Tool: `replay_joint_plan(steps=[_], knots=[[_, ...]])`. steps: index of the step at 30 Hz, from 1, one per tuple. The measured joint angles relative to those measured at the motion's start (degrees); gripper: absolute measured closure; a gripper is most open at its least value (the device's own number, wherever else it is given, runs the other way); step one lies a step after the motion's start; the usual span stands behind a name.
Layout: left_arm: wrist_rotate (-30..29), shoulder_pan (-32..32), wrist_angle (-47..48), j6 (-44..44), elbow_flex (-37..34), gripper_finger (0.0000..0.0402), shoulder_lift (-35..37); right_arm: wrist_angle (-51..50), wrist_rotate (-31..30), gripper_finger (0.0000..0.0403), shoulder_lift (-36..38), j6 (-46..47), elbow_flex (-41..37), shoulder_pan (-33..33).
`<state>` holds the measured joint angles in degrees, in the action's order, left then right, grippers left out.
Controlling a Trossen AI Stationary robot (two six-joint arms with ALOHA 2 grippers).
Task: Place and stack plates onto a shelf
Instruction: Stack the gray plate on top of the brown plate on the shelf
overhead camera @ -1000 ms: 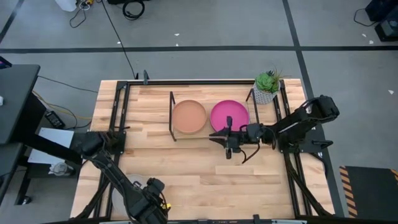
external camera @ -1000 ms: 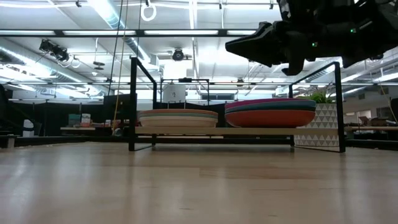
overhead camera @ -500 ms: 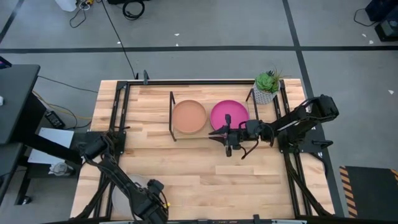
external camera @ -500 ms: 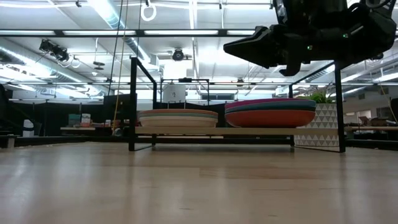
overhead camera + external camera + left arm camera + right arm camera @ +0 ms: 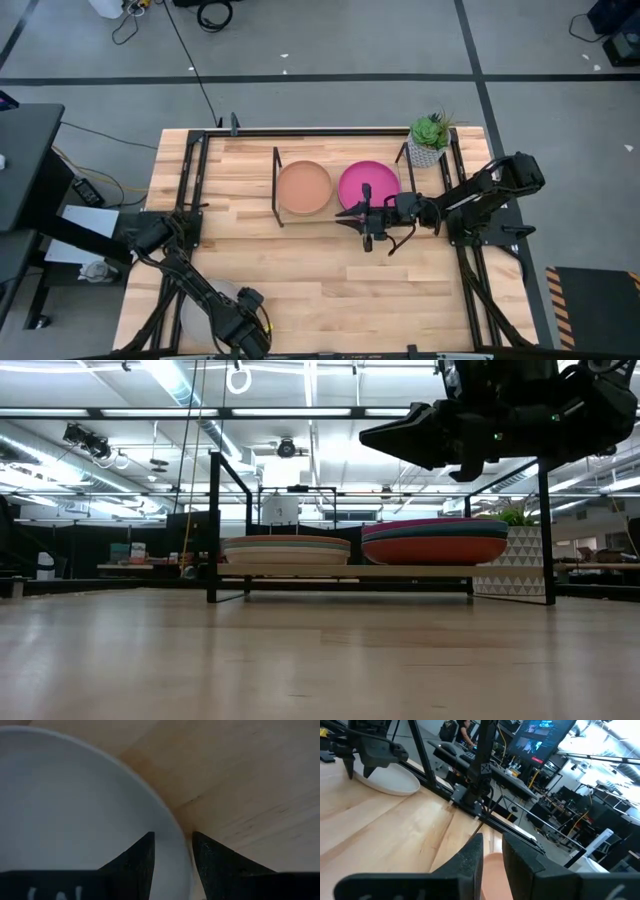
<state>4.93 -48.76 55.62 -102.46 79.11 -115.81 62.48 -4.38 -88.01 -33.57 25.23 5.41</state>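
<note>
On the light wood desk (image 5: 300,260) we see the black-rod shelf (image 5: 277,187) (two plate stacks), a potted green plant (image 5: 429,139) and a pale plate (image 5: 200,305).

Grey floor (image 5: 330,40) crossed by dark tape lines surrounds the light wooden bench (image 5: 300,260); cables (image 5: 205,15) trail there. Ceiling strip lights (image 5: 300,412) glow overhead, and lit monitors (image 5: 540,737) shine behind.
</note>
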Motion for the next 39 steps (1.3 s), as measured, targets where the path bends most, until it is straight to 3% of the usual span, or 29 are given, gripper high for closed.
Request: replay_joint_plan(steps=[3, 8, 18, 22, 30, 39], knots=[[0.0, 0.5, -0.9, 2.2, 0.0, 0.0289, 0.0, -0.1, 0.0, 0.0325, 0.0, 0.2, 0.0, 0.0], [0.5, 1.6, -1.0, 5.7, 0.1, 0.0383, 0.1, -0.6, 0.0, 0.0325, 0.0, 0.2, 0.0, 0.0], [-0.1, 3.6, -0.2, 12.3, 7.0, 0.0386, 1.9, -1.7, 0.0, 0.0325, 0.0, 0.5, 0.0, 0.0], [-3.5, 4.7, 0.2, 17.8, 10.7, 0.0387, 3.6, -3.3, 0.0, 0.0325, 0.0, 2.0, 0.0, 0.2], [-13.6, 7.3, 0.9, 36.0, 16.9, 0.0387, 4.1, -8.7, 3.9, 0.0325, 0.0, 6.3, 0.0, 0.9], [-14.7, 11.6, 1.3, 53.1, 17.7, 0.0386, 4.1, -13.3, 6.0, 0.0325, 0.0, 11.0, 0.0, 5.9]])
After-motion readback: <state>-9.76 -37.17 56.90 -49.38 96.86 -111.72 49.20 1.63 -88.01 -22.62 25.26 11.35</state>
